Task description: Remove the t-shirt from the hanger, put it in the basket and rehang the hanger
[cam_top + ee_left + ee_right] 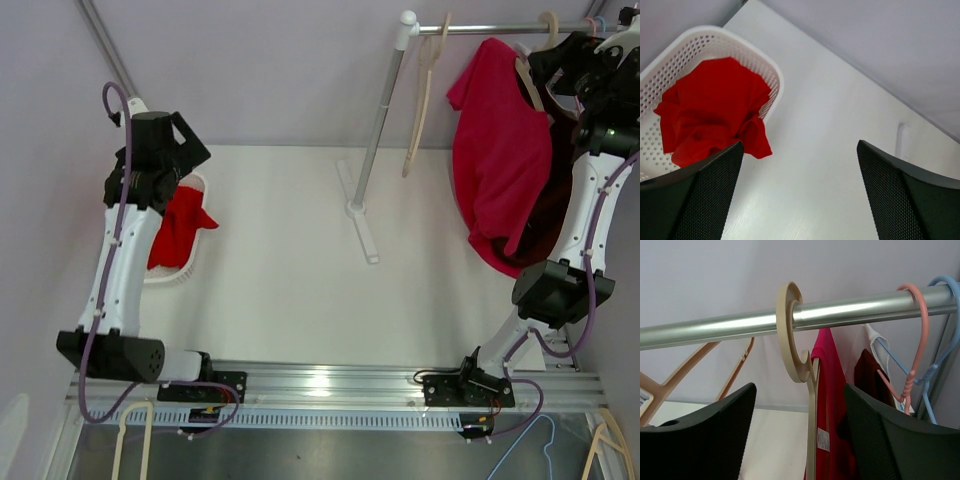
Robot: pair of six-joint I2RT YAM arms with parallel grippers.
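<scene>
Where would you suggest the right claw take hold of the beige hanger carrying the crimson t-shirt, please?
Probably the straight neck of the beige hanger, just under its hook on the rail. It hangs upright and thin there, with the crimson t-shirt draped beside it. Come head-on, as the right claw faces now, one finger on each side.

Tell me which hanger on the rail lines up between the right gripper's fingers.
The beige hanger carrying the crimson t-shirt; the pink hanger and the blue hanger hang off to one side.
</scene>
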